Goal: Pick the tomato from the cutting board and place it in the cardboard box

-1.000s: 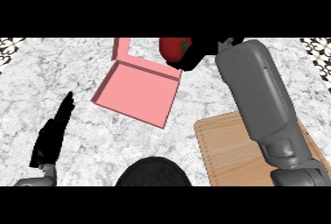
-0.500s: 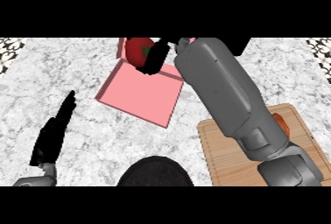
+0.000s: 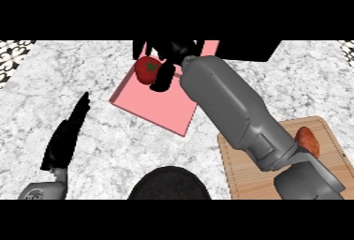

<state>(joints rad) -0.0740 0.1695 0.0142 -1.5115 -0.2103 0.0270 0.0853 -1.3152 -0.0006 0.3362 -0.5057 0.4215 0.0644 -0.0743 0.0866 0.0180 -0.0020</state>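
Right forearm (image 3: 232,110): smooth mid-grey casing, thick and rounded, tapering toward a narrower cuff; a second, darker grey segment (image 3: 307,180) joins it at 5 o'clock, meeting at a visible seam. Right hand (image 3: 166,56): matt black, with blunt, rounded fingers, at 12 o'clock. Left hand (image 3: 66,136): matt black, slim and long, ending in a point, at 8 o'clock. Left wrist (image 3: 45,190): pale grey rounded cuff with a faint circular marking. Dark rounded body part (image 3: 169,183): black, finely textured dome at 6 o'clock.
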